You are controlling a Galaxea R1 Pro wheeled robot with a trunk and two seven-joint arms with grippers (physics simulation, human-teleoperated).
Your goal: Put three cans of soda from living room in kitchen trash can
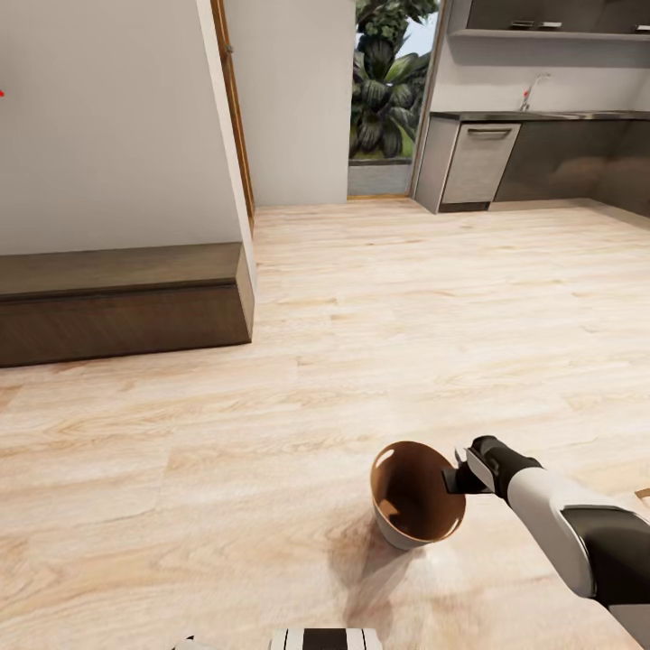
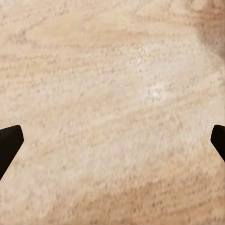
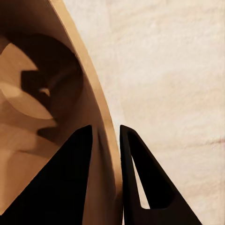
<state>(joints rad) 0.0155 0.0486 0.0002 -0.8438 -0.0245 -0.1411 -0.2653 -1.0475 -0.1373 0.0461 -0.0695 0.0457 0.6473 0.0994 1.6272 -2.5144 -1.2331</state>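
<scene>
Right arm: it reaches in from the near right of the head view, white forearm and black wrist angled toward the left, ending at the bin's rim.
Right gripper (image 1: 458,476): the two black fingers (image 3: 61,183) are nearly together and straddle the wall of the tash can (image 1: 411,524), one finger inside and one outside, pinching the rim on its right side.
Left gripper (image 2: 112,140): its dark fingertips sit at opposite edges of the left wrist view, spread wide with nothing between them, pointing down at bare floor.
Tash can: it is tilted, its mouth turned toward the camera so the coppery brown inside shows; the pale outer wall shows along the lower edge. An oval handle cut-out shows near the rim on the far left. A shadow falls on the floor just beneath it.
Floor (image 1: 361,343): pale wood planks running across the room.
Kitchen: at the far right, dark lower units, a steel dishwasher front (image 1: 478,162) and a sink tap (image 1: 533,90).
Left side: a white wall above a dark low plinth (image 1: 117,307).
Far middle: an opening onto green plants (image 1: 390,81).
</scene>
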